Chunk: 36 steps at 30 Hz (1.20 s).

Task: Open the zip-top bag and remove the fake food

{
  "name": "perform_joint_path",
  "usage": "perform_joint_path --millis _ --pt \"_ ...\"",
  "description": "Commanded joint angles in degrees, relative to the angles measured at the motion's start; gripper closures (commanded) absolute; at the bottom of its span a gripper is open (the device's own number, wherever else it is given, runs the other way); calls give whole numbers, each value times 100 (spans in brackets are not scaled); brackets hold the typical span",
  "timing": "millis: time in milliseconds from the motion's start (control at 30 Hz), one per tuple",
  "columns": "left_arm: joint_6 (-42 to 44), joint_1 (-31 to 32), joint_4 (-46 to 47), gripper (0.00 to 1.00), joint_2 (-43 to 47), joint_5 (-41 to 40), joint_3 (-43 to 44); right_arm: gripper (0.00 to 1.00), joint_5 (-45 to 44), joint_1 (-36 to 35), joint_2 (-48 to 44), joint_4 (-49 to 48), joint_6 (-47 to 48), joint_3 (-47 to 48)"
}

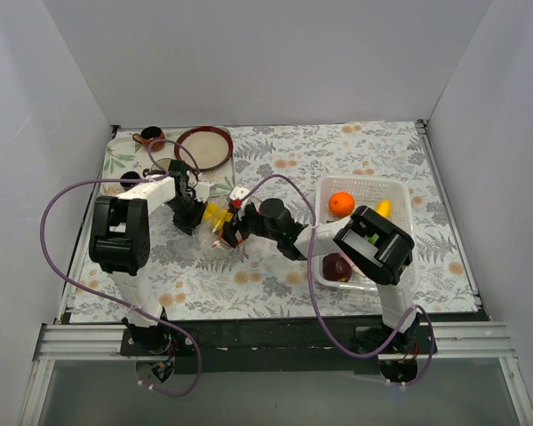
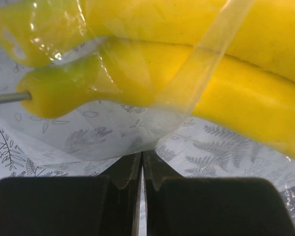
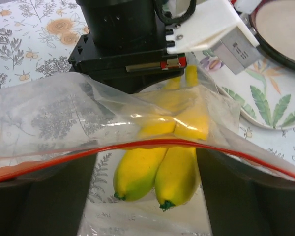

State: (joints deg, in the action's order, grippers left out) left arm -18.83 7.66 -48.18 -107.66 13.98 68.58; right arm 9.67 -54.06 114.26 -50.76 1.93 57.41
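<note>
Left hand (image 2: 141, 164): clenched on zip-top bag (image 3: 64, 113) film, anchoring it.
Right hand (image 3: 147, 189): released, jaws wide astride the zip strip (image 3: 137, 143).
Bananas (image 3: 157, 172): inside bag, apparently next out.

The left arm (image 1: 124, 232) is made of chunky black blocks and smooth white parts. The right arm (image 1: 373, 244) looks the same, with a little green spot on its big black block. A thin purple cable (image 1: 53, 257) runs along each arm in big loops. Both arms grow from black bases (image 1: 147, 342) at the near edge of the table (image 1: 249, 288). The left gripper (image 2: 141, 169) has flat black fingers (image 2: 54, 206). Its round black body carries a white bracket (image 3: 211, 19) with small silver screws (image 3: 177, 35) and a grey label (image 3: 238, 46).
</note>
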Motion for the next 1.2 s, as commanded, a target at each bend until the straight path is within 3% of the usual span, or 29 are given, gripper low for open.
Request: perform_joint_path --millis 0,67,233,367,467,867,933,1067,1167 --pt "222 201 406 100 -880 -334 -758 27 360 62 123 48 -70 297" --pt "222 192 424 100 -871 -361 -776 38 561 150 132 233 -149 297" --pt "152 201 433 100 -827 -221 -732 42 773 291 71 541 -149 113" --pt "151 201 450 100 -810 -299 -723 66 843 326 -35 839 -149 104" --pt "187 192 547 100 -818 -439 -749 72 800 370 -456 972 -149 -210" --pt "108 183 784 100 -1117 -405 -697 80 150 546 -3233 1527 -149 -2057" --pt "90 192 784 100 -1170 -361 -679 78 53 555 -3209 1516 -71 -2050" --pt "90 192 784 100 -1144 -361 -626 58 526 590 -2524 2070 -9 -1367" --pt "108 192 802 100 -1117 -396 -644 56 703 590 -2075 2289 0 -1066"
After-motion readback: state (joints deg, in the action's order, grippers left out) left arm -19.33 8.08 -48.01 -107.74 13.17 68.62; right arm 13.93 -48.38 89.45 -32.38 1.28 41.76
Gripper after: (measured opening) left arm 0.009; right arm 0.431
